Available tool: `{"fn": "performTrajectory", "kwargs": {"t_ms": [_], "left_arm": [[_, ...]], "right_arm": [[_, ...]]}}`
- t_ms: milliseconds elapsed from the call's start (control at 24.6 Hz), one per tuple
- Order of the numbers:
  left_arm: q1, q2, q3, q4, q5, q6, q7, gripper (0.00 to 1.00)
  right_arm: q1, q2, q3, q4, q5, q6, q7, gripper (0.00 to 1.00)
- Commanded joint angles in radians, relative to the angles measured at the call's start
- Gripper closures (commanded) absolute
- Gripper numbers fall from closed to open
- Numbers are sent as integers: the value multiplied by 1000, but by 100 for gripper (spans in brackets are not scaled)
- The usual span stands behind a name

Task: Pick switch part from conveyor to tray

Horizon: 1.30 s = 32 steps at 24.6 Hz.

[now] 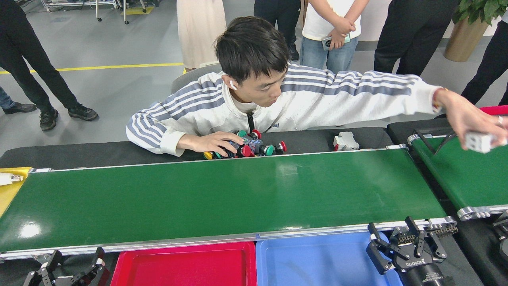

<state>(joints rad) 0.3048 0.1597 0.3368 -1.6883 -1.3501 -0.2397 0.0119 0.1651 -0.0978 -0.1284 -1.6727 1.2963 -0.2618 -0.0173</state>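
Grey factory floor with a yellow line stretches behind a black table, and several people stand watching. Across the table runs the conveyor [222,198], its glossy green belt bare of parts. A seated person in a striped sweatshirt leans over it; one hand [212,143] rests on a cluster of red and green push-button switches [248,147], the other hand [470,119] holds a white switch part [480,142] above the second green belt [464,174]. Another white breaker-like part [346,141] sits on the table beyond the rail.

Both robot hands wait low: the right hand [393,244] released, fingers spread, over the blue tray [317,262]; the left hand [65,270] also looks released beside the red tray [186,266].

Best to wait until a part lies on the belt, then descend squarely over it. Only "ROBOTIQ" on the right hand is legible.
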Motion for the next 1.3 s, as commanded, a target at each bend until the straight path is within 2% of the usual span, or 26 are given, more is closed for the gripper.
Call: {"fn": "performTrajectory", "kwargs": {"t_ms": [0, 243, 487, 1055, 1258], "left_arm": [[-7, 3, 7, -10, -1, -3, 8, 0], [-6, 0, 5, -10, 0, -3, 11, 0], [-6, 0, 7, -11, 2, -1, 11, 0], [-9, 6, 2, -4, 5, -4, 11, 0], [-10, 11, 4, -4, 5, -3, 11, 0]], "right_arm": [[-4, 3, -5, -16, -3, 4, 10, 0], [-1, 4, -23, -33, -6, 4, 16, 0], [83, 18, -33, -70, -6, 7, 39, 0], [44, 16, -34, -58, -6, 41, 59, 0], [14, 0, -34, -36, -6, 30, 54, 0]]}}
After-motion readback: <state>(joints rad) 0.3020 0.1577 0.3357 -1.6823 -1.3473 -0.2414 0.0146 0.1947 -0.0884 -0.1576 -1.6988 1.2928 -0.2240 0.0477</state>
